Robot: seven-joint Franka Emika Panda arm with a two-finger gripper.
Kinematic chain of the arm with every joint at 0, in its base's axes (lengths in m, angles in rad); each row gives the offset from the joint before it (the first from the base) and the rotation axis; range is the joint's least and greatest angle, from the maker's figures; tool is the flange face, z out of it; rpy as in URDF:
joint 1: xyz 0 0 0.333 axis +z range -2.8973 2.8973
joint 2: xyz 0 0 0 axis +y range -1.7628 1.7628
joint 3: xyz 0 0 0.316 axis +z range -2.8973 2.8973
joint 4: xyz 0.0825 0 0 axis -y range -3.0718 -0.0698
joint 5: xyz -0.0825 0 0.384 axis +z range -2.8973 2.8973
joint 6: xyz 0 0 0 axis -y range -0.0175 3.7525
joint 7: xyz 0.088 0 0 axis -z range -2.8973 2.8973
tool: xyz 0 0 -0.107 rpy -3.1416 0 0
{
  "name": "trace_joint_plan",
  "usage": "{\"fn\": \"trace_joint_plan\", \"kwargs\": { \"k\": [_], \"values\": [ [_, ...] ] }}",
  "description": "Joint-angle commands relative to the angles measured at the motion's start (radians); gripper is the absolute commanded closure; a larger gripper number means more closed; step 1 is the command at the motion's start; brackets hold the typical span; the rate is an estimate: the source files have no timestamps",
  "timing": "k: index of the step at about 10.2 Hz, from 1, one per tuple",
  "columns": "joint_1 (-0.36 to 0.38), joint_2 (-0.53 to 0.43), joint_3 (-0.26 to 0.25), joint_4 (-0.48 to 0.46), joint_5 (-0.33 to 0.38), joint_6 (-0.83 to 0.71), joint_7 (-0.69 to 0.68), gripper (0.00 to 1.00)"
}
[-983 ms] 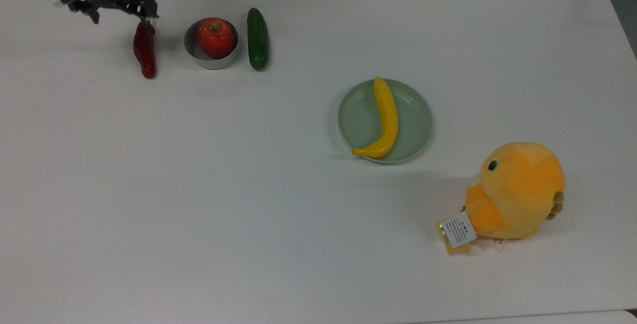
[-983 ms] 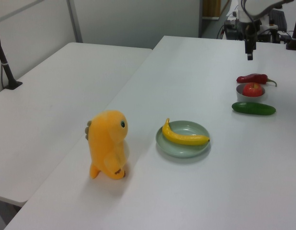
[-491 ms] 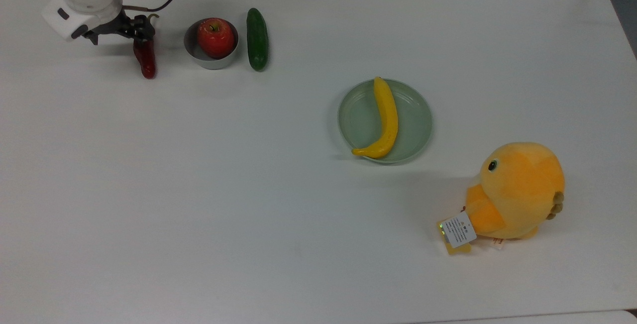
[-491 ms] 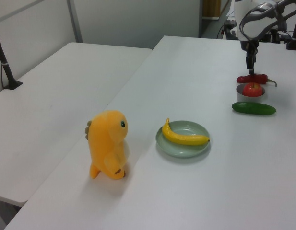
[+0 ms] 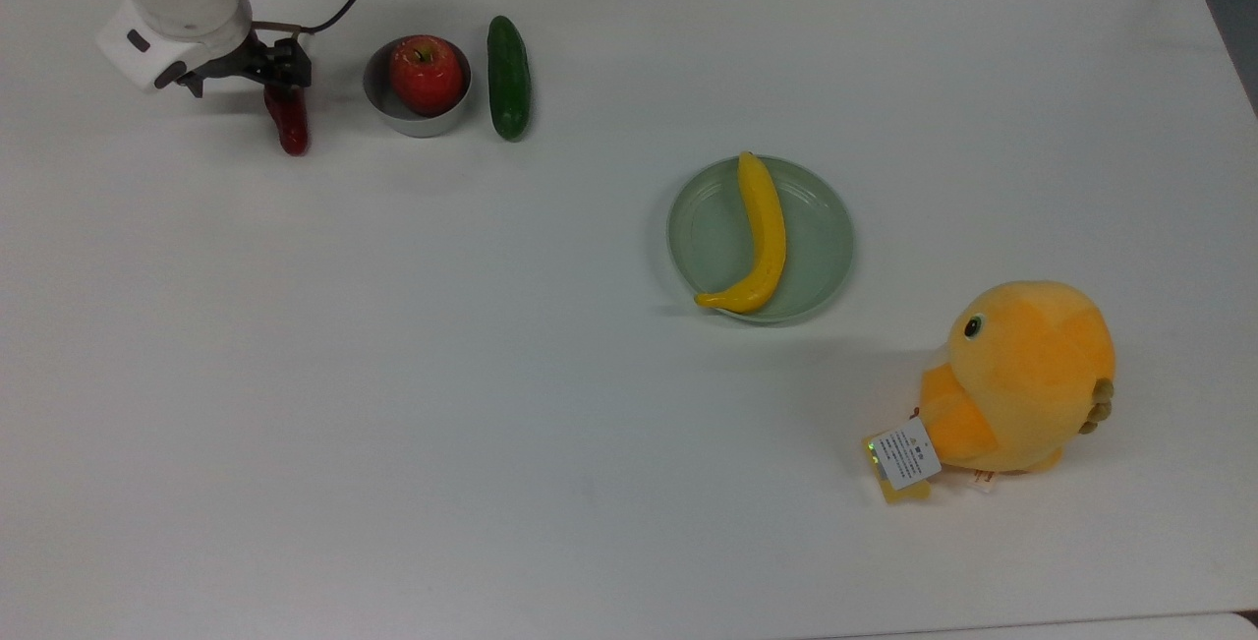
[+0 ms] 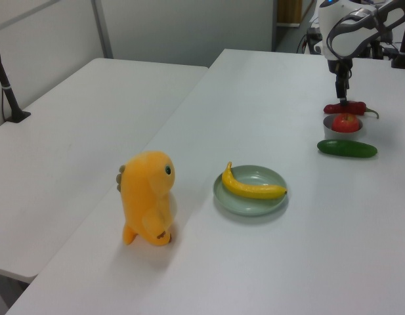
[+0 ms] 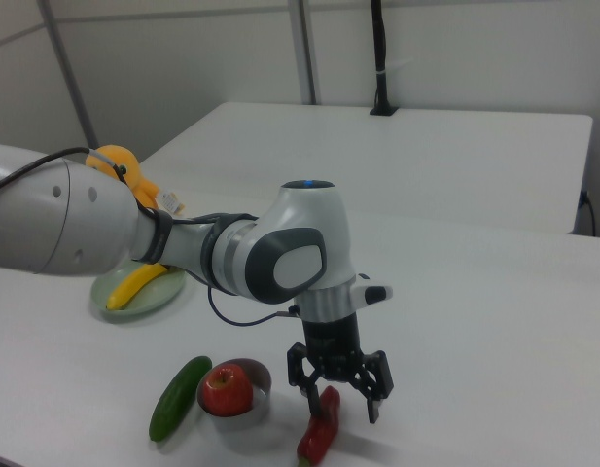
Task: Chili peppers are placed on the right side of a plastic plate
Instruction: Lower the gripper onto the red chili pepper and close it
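The chili pepper [image 5: 292, 127] lies dark red on the white table at the top view's far left, beside the grey bowl. My gripper [image 5: 283, 80] is lowered over the chili pepper. In the right view the gripper [image 7: 335, 396] is open, one finger on each side of the chili pepper [image 7: 319, 436], which lies on the table between them. In the left view the gripper [image 6: 344, 98] stands just above the chili pepper [image 6: 345, 107]. The pale green plastic plate [image 5: 824, 249] sits right of centre in the top view, far from the gripper.
A yellow banana [image 5: 766, 232] lies across the plate. A grey bowl [image 5: 393, 109] holds a red apple [image 5: 426, 74], with a dark green cucumber [image 5: 508, 77] beside it. An orange plush toy [image 5: 1022, 377] stands near the plate at the top view's lower right.
The arm has come down and shifted slightly over the chili pepper, so the open fingers now straddle it. Nothing else has moved.
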Motion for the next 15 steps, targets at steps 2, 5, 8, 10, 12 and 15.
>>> {"fn": "trace_joint_plan", "kwargs": {
  "k": [2, 5, 8, 10, 12, 15],
  "values": [
    [0.033, -0.021, 0.004, -0.063, 0.000, 0.015, 0.029, 0.00],
    [0.033, -0.023, 0.021, -0.083, 0.002, 0.011, 0.051, 0.00],
    [0.033, -0.023, 0.021, -0.107, 0.002, 0.023, 0.150, 0.53],
    [0.032, -0.023, 0.021, -0.108, 0.037, 0.068, 0.157, 0.91],
    [0.030, -0.023, 0.021, -0.100, 0.043, 0.086, 0.155, 0.93],
    [0.029, -0.024, 0.021, -0.059, 0.090, 0.124, 0.154, 0.93]
  ]
}}
